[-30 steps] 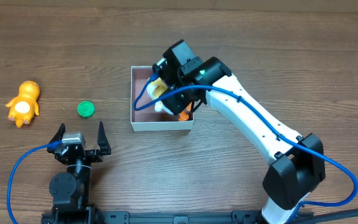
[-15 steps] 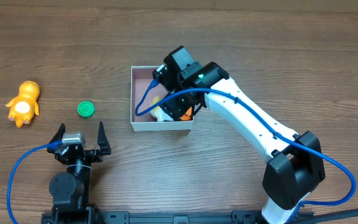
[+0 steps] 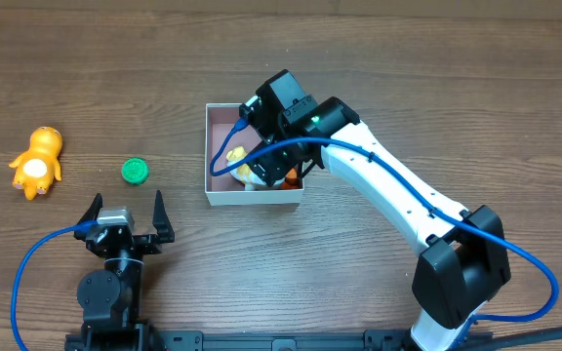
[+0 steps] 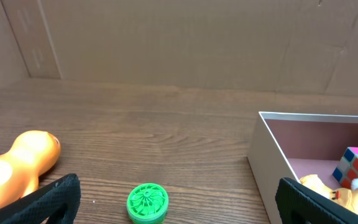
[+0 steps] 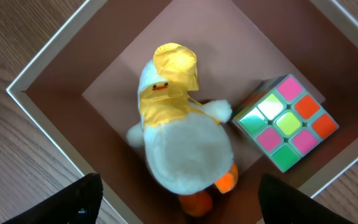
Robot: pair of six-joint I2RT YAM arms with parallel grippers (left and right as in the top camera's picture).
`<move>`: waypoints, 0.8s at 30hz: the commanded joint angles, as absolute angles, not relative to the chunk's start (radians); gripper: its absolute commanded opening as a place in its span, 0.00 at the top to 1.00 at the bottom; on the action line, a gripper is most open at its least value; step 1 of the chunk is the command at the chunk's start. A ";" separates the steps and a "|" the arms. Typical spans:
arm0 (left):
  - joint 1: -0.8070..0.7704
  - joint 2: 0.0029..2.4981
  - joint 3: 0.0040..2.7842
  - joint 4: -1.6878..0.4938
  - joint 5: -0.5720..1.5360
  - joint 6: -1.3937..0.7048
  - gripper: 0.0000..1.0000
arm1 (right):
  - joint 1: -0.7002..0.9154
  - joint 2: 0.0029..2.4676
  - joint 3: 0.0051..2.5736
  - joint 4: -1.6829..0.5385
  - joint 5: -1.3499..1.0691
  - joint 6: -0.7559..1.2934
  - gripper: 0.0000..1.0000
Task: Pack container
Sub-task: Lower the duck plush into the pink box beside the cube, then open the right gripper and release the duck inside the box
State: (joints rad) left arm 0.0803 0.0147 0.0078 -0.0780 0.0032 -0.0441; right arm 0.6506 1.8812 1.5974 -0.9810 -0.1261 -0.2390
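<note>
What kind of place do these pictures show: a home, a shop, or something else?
Probably a robot test bench, not a home: the left arm and right arm stand at a wood-grain table, a plain cardboard wall stands behind it, and a plush duck lies in the container.

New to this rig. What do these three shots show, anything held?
Two robot arms work at a wooden table. One picture looks straight down from above; the other two come from a camera on each wrist, its dark fingers at the bottom corners. The left hand sits open near the front edge. The right hand hangs open over the container, a shallow white box. Inside lie a plush duck in a yellow hood and a colour puzzle cube. Outside, on the table, are a green cap and an orange toy figure. Neither hand holds anything.
</note>
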 commanded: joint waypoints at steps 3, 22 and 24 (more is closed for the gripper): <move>0.084 0.004 0.005 -0.078 -0.003 -0.022 0.00 | 0.653 1.876 1.596 -0.965 -0.128 -0.230 0.32; 0.084 0.004 0.005 -0.077 -0.003 -0.022 0.00 | 0.649 1.876 1.587 -0.853 0.046 0.047 0.96; 0.084 0.004 0.005 -0.078 -0.003 -0.022 0.00 | 0.644 1.876 1.571 -0.842 0.052 0.076 0.96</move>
State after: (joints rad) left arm 0.0803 0.0147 0.0078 -0.0776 0.0032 -0.0441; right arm 0.6495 1.8812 1.5955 -0.8589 0.0002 -0.0109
